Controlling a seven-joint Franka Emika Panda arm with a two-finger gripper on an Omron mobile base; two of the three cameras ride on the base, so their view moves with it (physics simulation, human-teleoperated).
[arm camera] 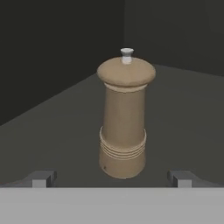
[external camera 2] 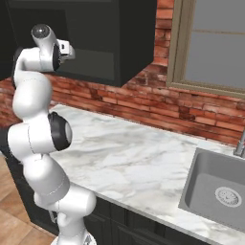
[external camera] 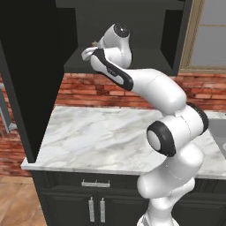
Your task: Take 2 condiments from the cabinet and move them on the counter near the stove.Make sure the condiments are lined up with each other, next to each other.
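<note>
Gripper (arm camera: 112, 178) wide open inside the cabinet (external camera: 31, 66), lined up on the tan shaker (arm camera: 124, 118) — first pickup; next, ease forward and close.

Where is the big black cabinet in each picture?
Left base view: the cabinet runs across the top, above the marble worktop.
Right base view: the cabinet is at the upper left, beside the window.
Hand view: the cabinet's dark inside surrounds the brown shaker.
Shared landmark: the open hand reaching into it.
</note>
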